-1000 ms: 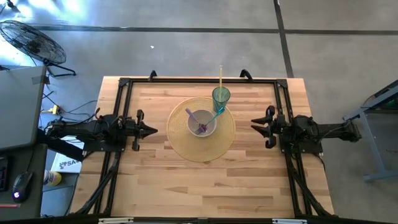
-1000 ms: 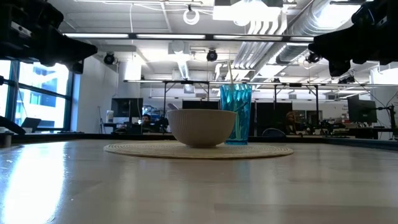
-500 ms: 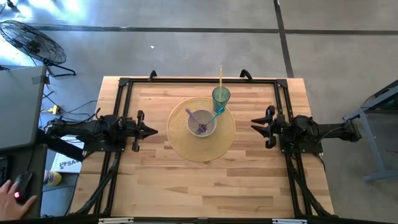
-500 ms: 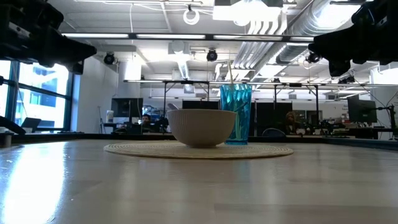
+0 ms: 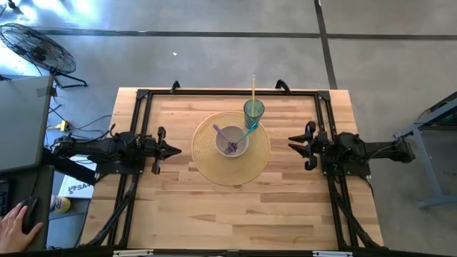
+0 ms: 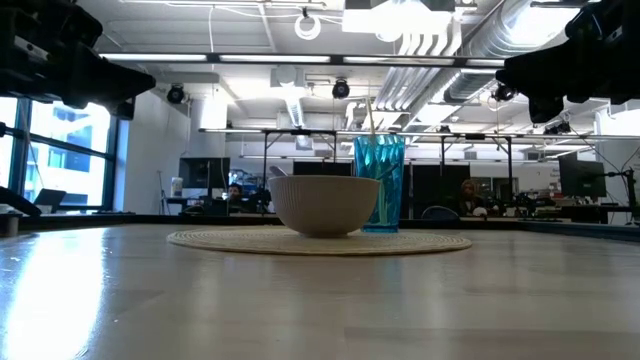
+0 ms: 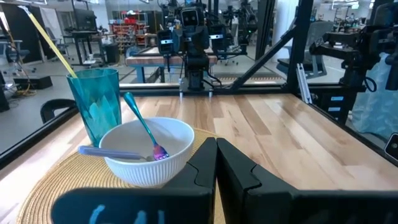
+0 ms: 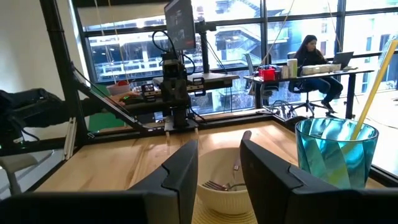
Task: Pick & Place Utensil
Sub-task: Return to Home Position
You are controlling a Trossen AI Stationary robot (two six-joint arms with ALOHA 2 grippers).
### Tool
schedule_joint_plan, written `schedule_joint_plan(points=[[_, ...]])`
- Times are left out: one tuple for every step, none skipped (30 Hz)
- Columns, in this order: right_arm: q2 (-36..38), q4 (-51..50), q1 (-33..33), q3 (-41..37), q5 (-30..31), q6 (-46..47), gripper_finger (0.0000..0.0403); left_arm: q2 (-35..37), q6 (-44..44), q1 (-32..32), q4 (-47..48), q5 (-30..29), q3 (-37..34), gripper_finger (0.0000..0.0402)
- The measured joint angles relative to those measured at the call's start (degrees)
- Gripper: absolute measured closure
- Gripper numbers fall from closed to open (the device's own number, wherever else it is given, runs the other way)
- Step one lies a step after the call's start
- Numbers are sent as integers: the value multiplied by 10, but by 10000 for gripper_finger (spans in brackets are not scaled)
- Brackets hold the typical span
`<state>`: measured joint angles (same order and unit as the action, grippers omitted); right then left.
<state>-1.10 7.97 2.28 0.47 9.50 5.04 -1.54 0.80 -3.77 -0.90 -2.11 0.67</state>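
- While both arms sit drawn back at opposite edges, the wooden table (image 5: pixel 285 214) runs out of the high view at its near edge, and the low view crops both arms to dark shapes in its upper corners.
- The left gripper (image 5: pixel 176 150) points at the centre with its fingers pressed together. The right gripper (image 5: pixel 291 143) faces it with a clear gap between its fingers. Neither holds anything, and neither has shifted over the last second.
- A round woven mat (image 5: pixel 207 168) lies mid-table under the dishes.
- The white bowl (image 5: pixel 220 146) stands at the mat's centre; from table height its wall hides everything inside.
- The blue cup (image 5: pixel 253 111), translucent and ribbed, stands just behind the bowl.
- A person's hand (image 5: pixel 13 230) beside the mouse (image 5: pixel 28 208), off the table, was absent a second ago.
- The yellow straw (image 5: pixel 253 87) leans out of the cup.
- The blue fork (image 5: pixel 246 132) rests in the bowl, handle over the rim toward the cup; whether it touches the cup is unclear.
- The purple spoon (image 5: pixel 219 131) lies in the bowl, left of the fork.
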Motion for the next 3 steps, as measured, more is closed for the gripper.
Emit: schedule_joint_plan(points=[[0,0,0,0,0,0,288,0,0,0,0,0,0,401],[0,0,0,0,0,-1,288,0,0,0,0,0,0,401],[0,0,0,0,0,0,288,0,0,0,0,0,0,401]])
